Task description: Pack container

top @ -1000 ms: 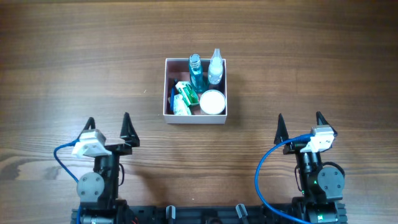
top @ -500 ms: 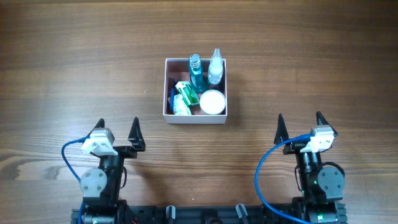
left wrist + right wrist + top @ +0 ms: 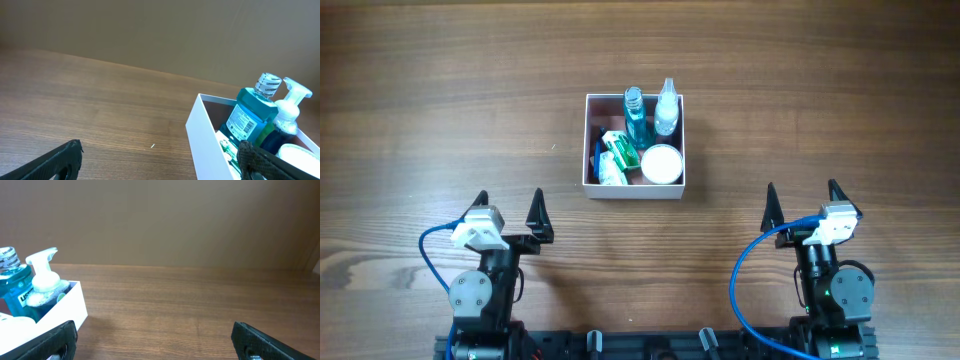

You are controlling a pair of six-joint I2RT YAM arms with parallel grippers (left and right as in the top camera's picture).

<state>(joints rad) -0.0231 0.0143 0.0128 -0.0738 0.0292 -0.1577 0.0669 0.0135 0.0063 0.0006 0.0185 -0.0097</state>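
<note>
Overhead view: the container sits mid-table, well apart from both claws; the small packets on its left side are crowded and hard to tell apart.
Left gripper: fingers spread wide, nothing between them.
Right gripper: spread wide too, empty.
Surface: table of brown wood grain.
Room: plain brownish wall, seen only by the wrist cameras.
Left wrist view: blue bottle and pump bottle stand upright; the box is cut off at the right edge.
Right wrist view: only one box corner, at the left edge.
</note>
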